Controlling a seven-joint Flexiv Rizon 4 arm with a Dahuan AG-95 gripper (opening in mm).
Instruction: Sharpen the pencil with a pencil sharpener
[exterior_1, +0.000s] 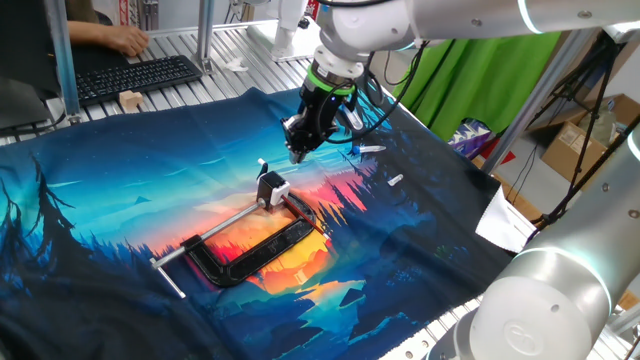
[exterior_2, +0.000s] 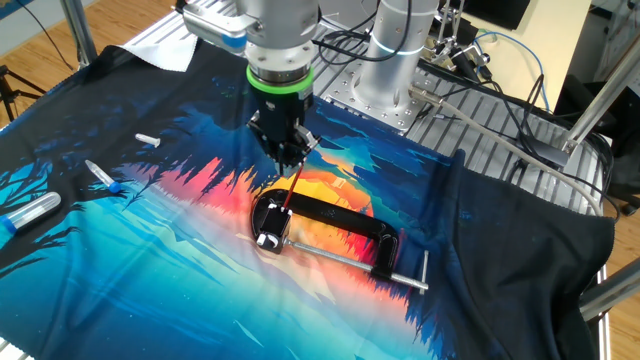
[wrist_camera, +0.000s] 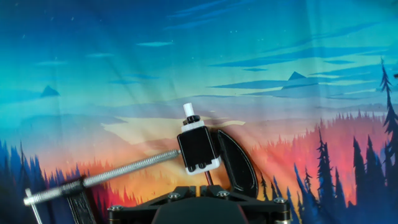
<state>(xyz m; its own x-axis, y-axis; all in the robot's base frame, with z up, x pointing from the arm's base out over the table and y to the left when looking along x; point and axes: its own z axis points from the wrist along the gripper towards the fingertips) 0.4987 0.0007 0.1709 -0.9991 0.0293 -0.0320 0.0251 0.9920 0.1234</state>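
The pencil sharpener (exterior_1: 271, 188), a tiny block with a black body and white parts, sits held in the jaw end of a black C-clamp (exterior_1: 250, 255) on the printed cloth. It also shows in the other fixed view (exterior_2: 268, 234) and in the hand view (wrist_camera: 199, 149). My gripper (exterior_2: 290, 158) hangs just above it, shut on nothing; the pencil (exterior_2: 290, 190) is a thin red stick that juts from the sharpener. In the hand view the pencil (wrist_camera: 208, 177) runs from behind my gripper (wrist_camera: 200, 186) to the sharpener's near face. Its tip is hidden there.
The clamp's silver screw rod (wrist_camera: 124, 171) sticks out to the left. Blue-and-white pens (exterior_2: 103, 178) (exterior_2: 25, 213) and a white stub (exterior_2: 147, 140) lie on the cloth. A keyboard (exterior_1: 130, 75) with a person's hand is at the back. Paper (exterior_1: 505, 220) lies at the right edge.
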